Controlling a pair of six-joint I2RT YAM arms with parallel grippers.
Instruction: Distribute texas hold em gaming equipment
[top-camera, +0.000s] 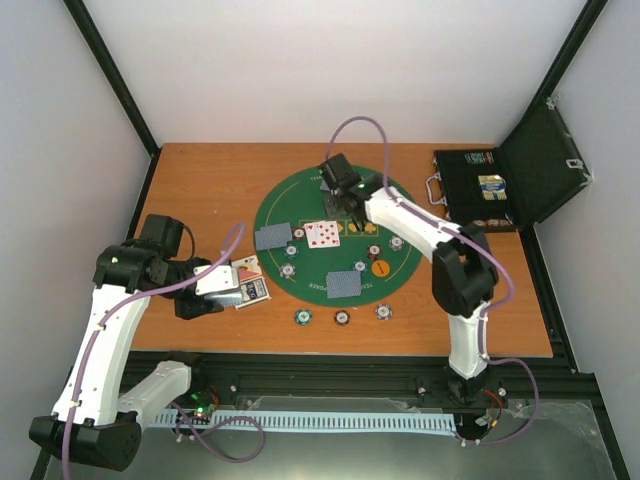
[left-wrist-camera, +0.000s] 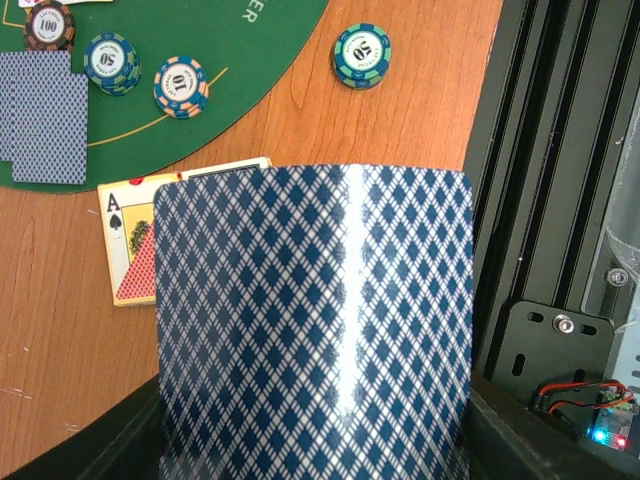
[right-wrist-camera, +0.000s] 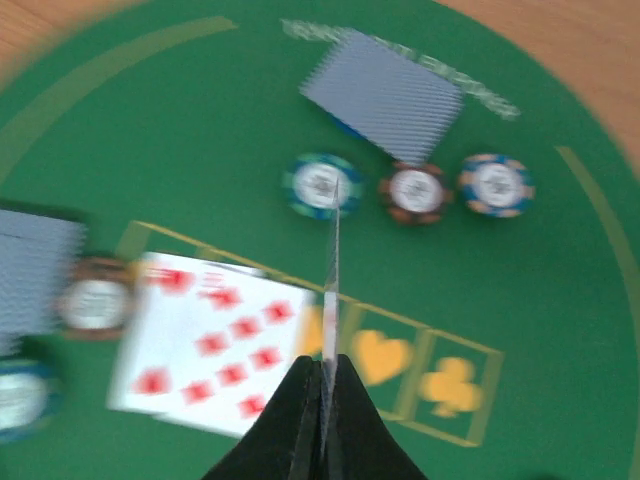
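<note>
Left gripper (top-camera: 230, 284): gripping a blue-backed deck (left-wrist-camera: 315, 320) over the wooden table (left-wrist-camera: 60, 350), just beside a face-up ace (left-wrist-camera: 125, 240).
Right gripper (right-wrist-camera: 325, 385): clamped onto a thin edge-on card (right-wrist-camera: 331, 250) above the green mat (right-wrist-camera: 200, 150).
Chips (right-wrist-camera: 415, 192): three in a row beyond that card.

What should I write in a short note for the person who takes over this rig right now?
Left gripper: gripping a blue-backed deck, left of the green mat, above the ace of spades.
Right gripper: shut on an edge-on card, over the mat's middle.
Done: on the mat lie two left face-down cards, a near face-down card, two red face-up cards and chips.
Left: lay down the right gripper's card; three chips sit off the mat, perhaps to be dealt out.
</note>
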